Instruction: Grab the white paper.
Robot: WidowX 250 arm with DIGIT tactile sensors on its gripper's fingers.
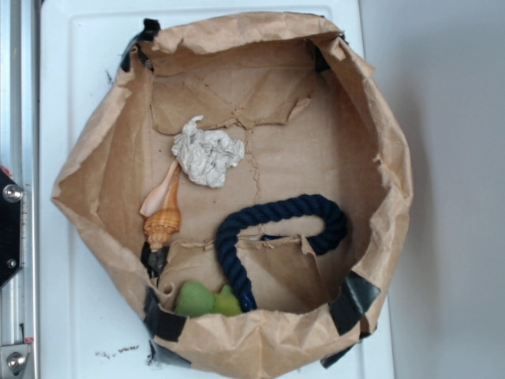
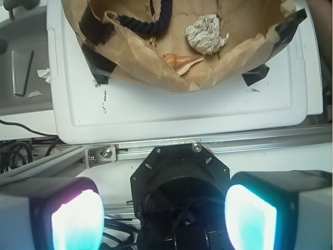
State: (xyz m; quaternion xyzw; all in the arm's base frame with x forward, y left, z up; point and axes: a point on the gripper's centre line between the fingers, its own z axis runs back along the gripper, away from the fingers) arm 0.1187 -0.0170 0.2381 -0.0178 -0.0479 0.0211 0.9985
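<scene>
The white paper is a crumpled wad lying on the floor of a brown paper bag tray, toward its upper left. It also shows in the wrist view near the top. My gripper is open and empty, its two glowing pads wide apart. It hangs back over the robot's base mount, well off the tray and far from the paper. The gripper is out of the exterior view.
In the tray lie an orange-tan seashell, a dark blue rope loop and a green object. The tray sits on a white board. A metal rail runs along the board's edge.
</scene>
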